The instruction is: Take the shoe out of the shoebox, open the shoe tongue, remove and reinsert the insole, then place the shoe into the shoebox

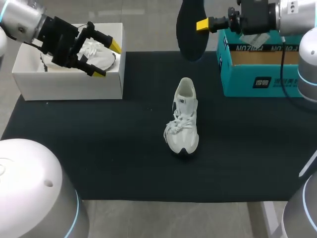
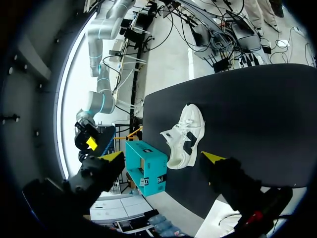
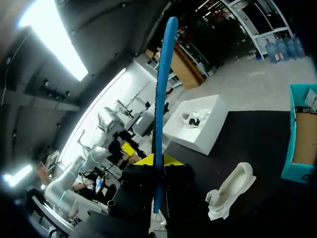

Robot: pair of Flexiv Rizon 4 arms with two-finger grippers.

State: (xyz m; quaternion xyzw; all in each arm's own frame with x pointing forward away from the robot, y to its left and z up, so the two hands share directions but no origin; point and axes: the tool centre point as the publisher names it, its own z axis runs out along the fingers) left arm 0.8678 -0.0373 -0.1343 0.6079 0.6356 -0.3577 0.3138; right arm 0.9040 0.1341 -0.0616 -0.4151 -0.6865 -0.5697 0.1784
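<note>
A white sneaker (image 1: 183,119) lies on the black mat (image 1: 99,148) near its middle, toe toward the front edge. My right gripper (image 1: 201,25) is raised at the back right, shut on a dark insole (image 1: 190,29) that hangs well above the mat. Seen edge-on in the right wrist view, the insole (image 3: 161,94) rises from between the yellow tips of that gripper (image 3: 157,159), with the sneaker (image 3: 230,191) below. My left gripper (image 1: 106,59) hovers open over the white box (image 1: 69,82) at the back left. The left wrist view has the sneaker (image 2: 185,136) ahead of the open left gripper (image 2: 162,157).
A teal shoebox (image 1: 257,69) stands open at the back right, under my right arm. The white box holds a second white shoe (image 1: 99,54). Bare mat lies around the sneaker on all sides.
</note>
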